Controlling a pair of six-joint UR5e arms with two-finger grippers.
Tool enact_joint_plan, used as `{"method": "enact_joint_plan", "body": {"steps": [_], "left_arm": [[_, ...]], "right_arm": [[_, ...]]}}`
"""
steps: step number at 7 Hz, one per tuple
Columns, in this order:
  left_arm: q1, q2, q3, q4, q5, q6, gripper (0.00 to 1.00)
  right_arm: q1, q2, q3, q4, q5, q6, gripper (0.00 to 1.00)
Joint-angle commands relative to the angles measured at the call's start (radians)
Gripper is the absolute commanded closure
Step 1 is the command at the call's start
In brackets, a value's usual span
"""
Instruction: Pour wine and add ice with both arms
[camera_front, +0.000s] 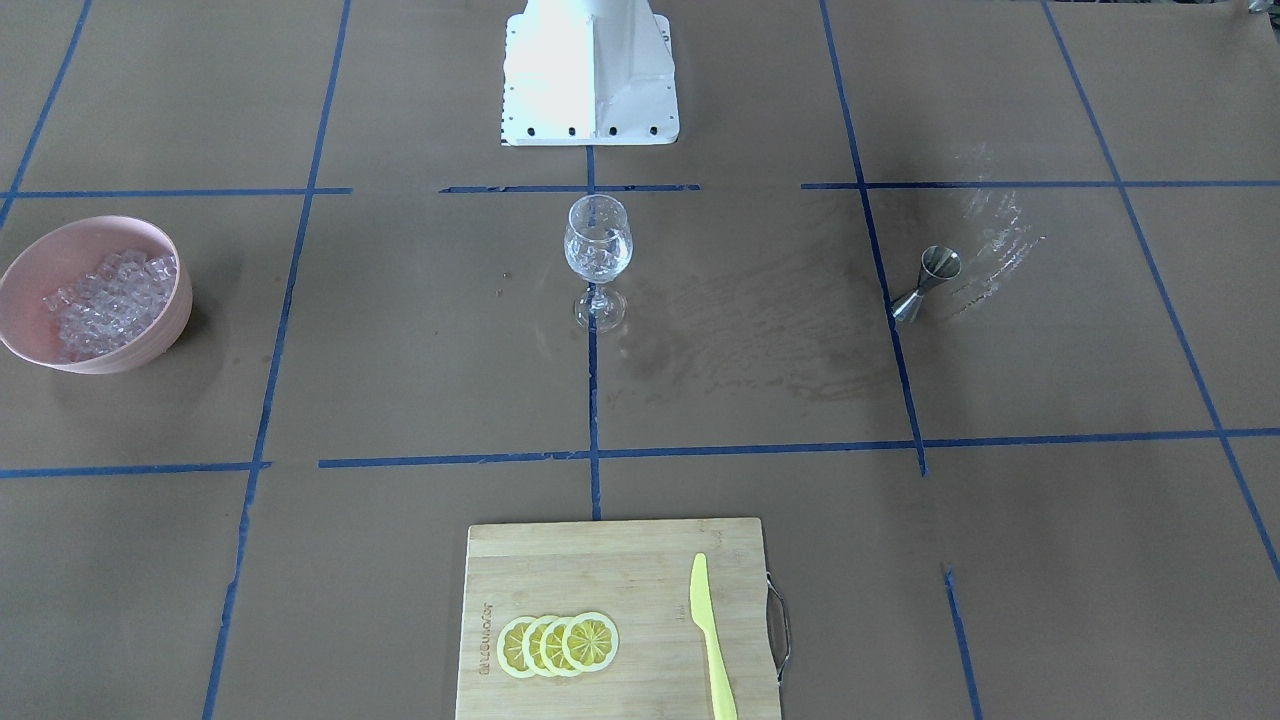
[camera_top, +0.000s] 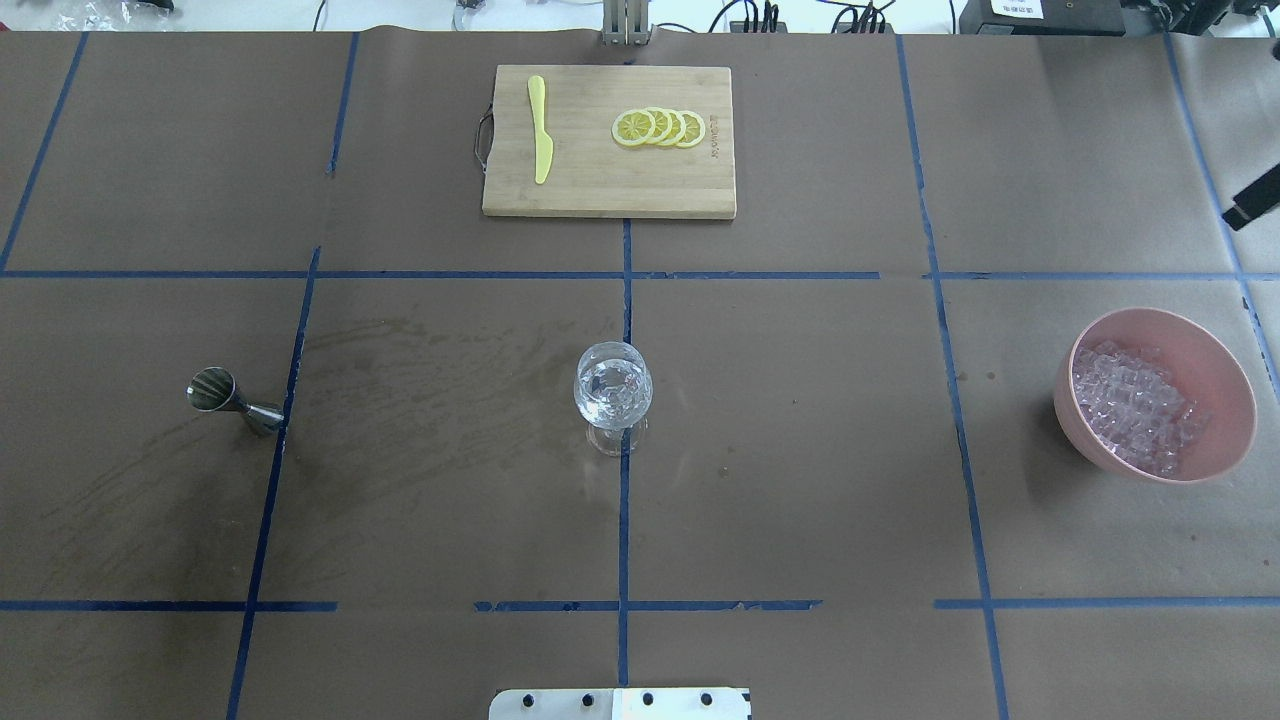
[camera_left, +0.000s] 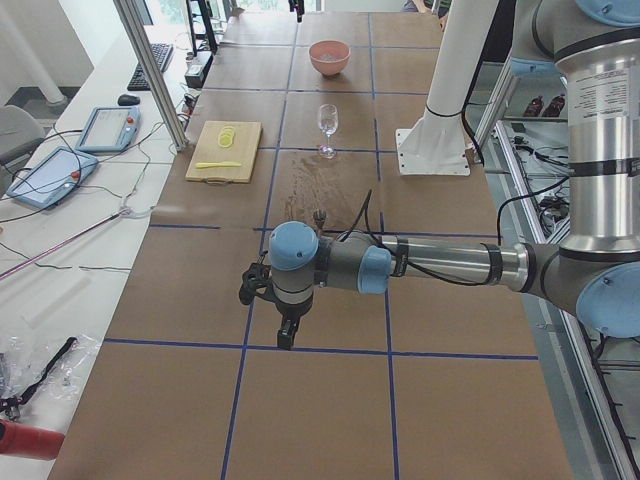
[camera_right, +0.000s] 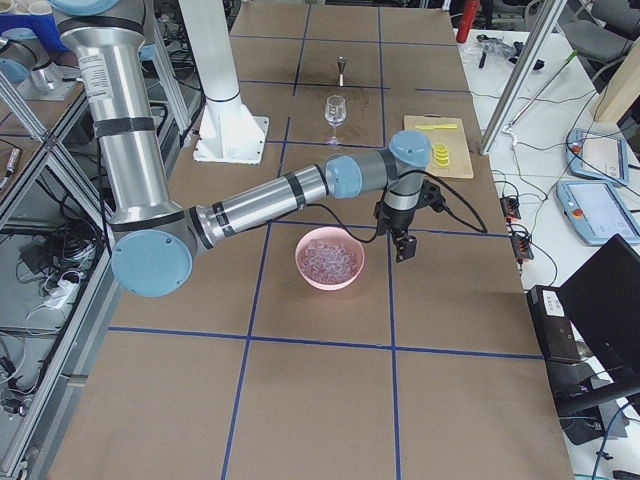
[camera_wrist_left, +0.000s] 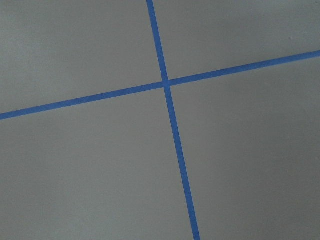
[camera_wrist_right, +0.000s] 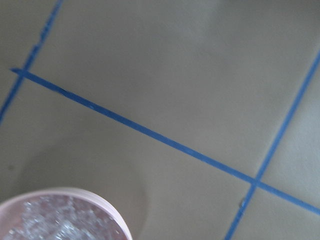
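Ice (camera_top: 1135, 405) lies heaped in a pink bowl (camera_top: 1215, 370) near the table's end on the robot's right, with bare brown paper and blue tape lines all round it. Well apart, at the table's middle, the wine glass (camera_top: 613, 385) stands upright on a tape line, and the stretch between glass and bowl is open paper. A steel jigger (camera_top: 225, 395) stands toward the left end. A bamboo cutting board (camera_top: 600, 190) at the far edge carries overlapping lemon slices (camera_top: 660, 127) and a yellow knife (camera_top: 540, 130). The right arm (camera_right: 260, 205) reaches out level, and the right gripper (camera_right: 405, 248) points down just beyond the bowl. The left arm (camera_left: 440, 262) also lies level, with the left gripper (camera_left: 286, 338) pointing down over paper nearer the table's end than the jigger. Whether either pair of jaws is open or closed cannot be told.
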Motion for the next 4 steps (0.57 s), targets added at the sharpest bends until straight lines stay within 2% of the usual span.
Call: {"method": "enact_joint_plan", "body": {"steps": [1,4], "left_arm": [[-0.005,0.025,0.001,-0.004,-0.016,0.008,0.0],[-0.018,0.045,-0.003,-0.008,-0.039,0.006,0.0]], "right_arm": [[0.112,-0.132,-0.081,0.005,-0.005,-0.044,0.0],[0.197,-0.205,-0.079,0.006,0.003,-0.036,0.0]]}}
